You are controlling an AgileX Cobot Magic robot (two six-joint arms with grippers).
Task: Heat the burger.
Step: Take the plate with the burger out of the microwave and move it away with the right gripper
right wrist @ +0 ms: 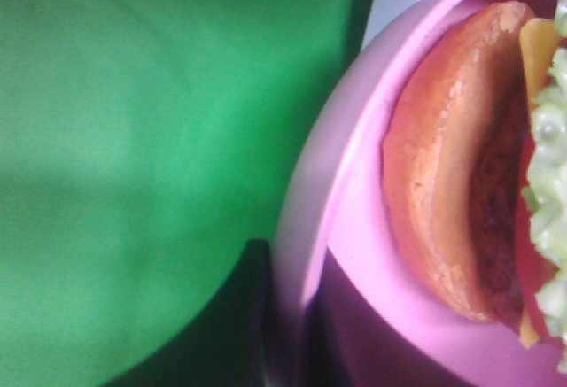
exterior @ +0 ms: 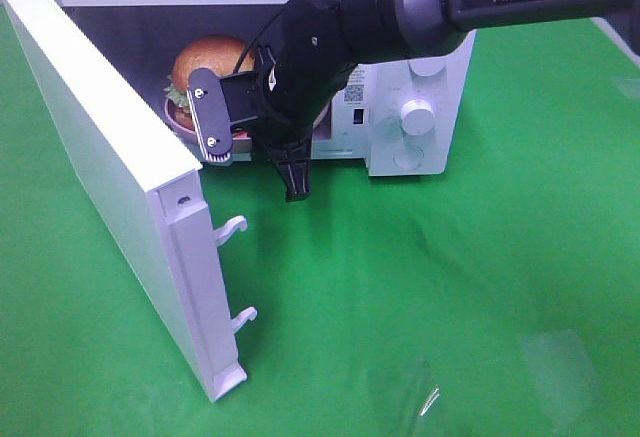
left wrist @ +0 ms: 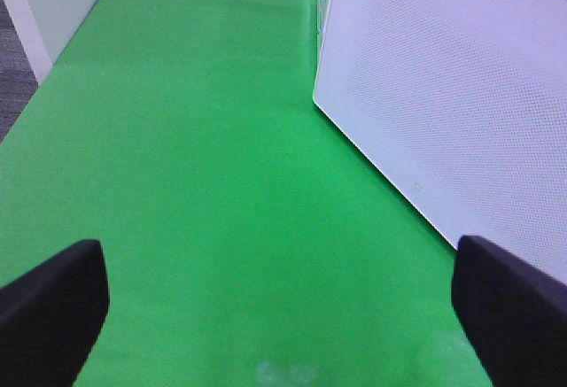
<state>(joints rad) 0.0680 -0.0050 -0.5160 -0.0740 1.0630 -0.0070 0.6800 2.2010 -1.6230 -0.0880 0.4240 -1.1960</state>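
The left hand is spread wide, holding nothing. The right hand (exterior: 257,172) sits at the mouth of the microwave (exterior: 420,107), closed on the rim of the pink plate (exterior: 176,115). The burger (exterior: 205,62) is on that plate inside, with the door (exterior: 100,127) wide open, so I'd guess shutting it comes next. The left hand (left wrist: 279,316) hovers over the green table (left wrist: 204,139), well out of the way.
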